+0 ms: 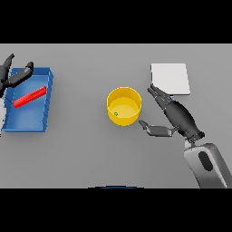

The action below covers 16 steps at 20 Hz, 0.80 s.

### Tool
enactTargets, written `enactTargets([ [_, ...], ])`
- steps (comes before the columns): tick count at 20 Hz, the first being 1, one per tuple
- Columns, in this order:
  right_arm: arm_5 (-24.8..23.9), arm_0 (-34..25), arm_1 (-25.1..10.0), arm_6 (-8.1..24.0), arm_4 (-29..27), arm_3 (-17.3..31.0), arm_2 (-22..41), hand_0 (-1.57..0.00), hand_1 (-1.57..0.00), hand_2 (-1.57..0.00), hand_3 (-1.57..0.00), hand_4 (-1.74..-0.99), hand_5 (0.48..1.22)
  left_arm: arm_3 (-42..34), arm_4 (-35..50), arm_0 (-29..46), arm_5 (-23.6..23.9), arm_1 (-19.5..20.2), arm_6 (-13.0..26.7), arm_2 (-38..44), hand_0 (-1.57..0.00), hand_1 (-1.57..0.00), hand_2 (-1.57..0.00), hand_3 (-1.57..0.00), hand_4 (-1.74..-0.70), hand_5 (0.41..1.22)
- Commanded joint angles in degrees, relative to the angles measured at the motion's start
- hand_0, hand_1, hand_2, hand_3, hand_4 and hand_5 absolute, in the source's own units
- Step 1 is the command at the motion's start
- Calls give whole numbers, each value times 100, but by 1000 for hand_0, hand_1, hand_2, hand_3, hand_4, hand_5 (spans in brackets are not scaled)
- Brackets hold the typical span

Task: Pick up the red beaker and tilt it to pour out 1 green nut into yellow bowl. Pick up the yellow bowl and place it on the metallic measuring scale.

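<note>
I am looking down at the flat grey table (pixel 81 154) from the head view. The round yellow bowl (pixel 123 106) is sitting upright near the middle of it, and a small green nut (pixel 116 113) is lying inside on the bowl's floor, toward its left side.

My right hand (pixel 174 115) is reaching in from the lower right and is hovering just right of the bowl, not touching it. Its fingers (pixel 156 94) are stretching straight toward the upper left and the thumb (pixel 154 129) is pointing left below them, so the hand is spread wide and gripping nothing.

The flat, pale metallic square scale (pixel 170 78) is lying behind that hand, to the upper right of the bowl and apart from it; the fingertips are overlapping its lower left corner in this view.

Far to the left, the slim red beaker (pixel 30 97) is lying on its side, tilted diagonally, inside the shallow blue rectangular tray (pixel 27 122). My left hand (pixel 18 76) is showing at the tray's upper left corner with its fingers relaxed and extended over the rim, holding nothing; the beaker is lying below it, apart from the fingers.
</note>
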Motion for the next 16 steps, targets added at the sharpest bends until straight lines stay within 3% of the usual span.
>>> enactTargets([
  [1,48,-196,-115,-53,217,165,118,1,1,1,1,-1137,626,51,0,-4,-7,-12,14,2,-8,-7,-7,-7,-806,683],
  [3,313,-627,-286,-84,632,327,473,1,1,1,1,-1150,630,68,-8,12,19,-65,10,-15,-5,-4,-4,-4,-809,688],
  [9,823,-1583,-643,-672,1394,1012,1225,1,1,1,1,-1161,643,7,17,129,-67,44,-101,24,0,0,0,0,-805,691],
  [16,1342,-2477,-447,-969,1752,1984,1829,1,1,1,1,-1157,652,28,79,79,-132,67,-79,74,1,1,1,1,-809,693],
])
